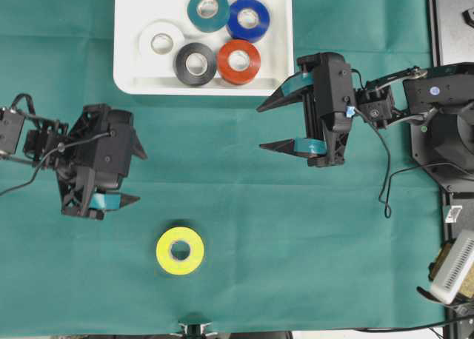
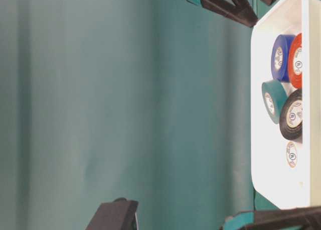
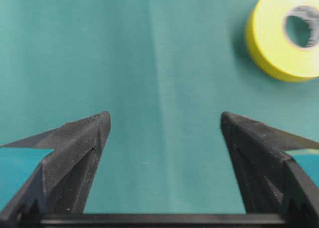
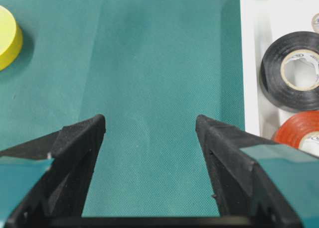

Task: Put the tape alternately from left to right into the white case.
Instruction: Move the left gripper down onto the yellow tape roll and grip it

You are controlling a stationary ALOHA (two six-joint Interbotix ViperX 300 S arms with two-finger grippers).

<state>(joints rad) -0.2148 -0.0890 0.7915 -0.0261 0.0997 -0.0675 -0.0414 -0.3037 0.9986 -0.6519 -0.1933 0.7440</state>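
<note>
The white case (image 1: 126, 58) at the back holds the teal (image 1: 208, 9), blue (image 1: 248, 18), white (image 1: 162, 43), black (image 1: 196, 64) and red (image 1: 238, 61) rolls of tape. A yellow roll (image 1: 180, 251) lies flat on the green cloth near the front. My left gripper (image 1: 141, 178) hovers open and empty to the left of and behind it; in the left wrist view (image 3: 164, 119) the yellow roll (image 3: 264, 34) sits ahead to the right. Just right of the case's front corner, my right gripper (image 1: 260, 128) stands open, with only cloth between its fingers (image 4: 149, 119).
The green cloth (image 1: 311, 243) covers the table. The right arm's base (image 1: 452, 124) and a loose cable (image 1: 385, 183) sit at the right edge, with a white box (image 1: 453, 269) below them. The case's rim (image 4: 249, 63) runs close beside the right gripper.
</note>
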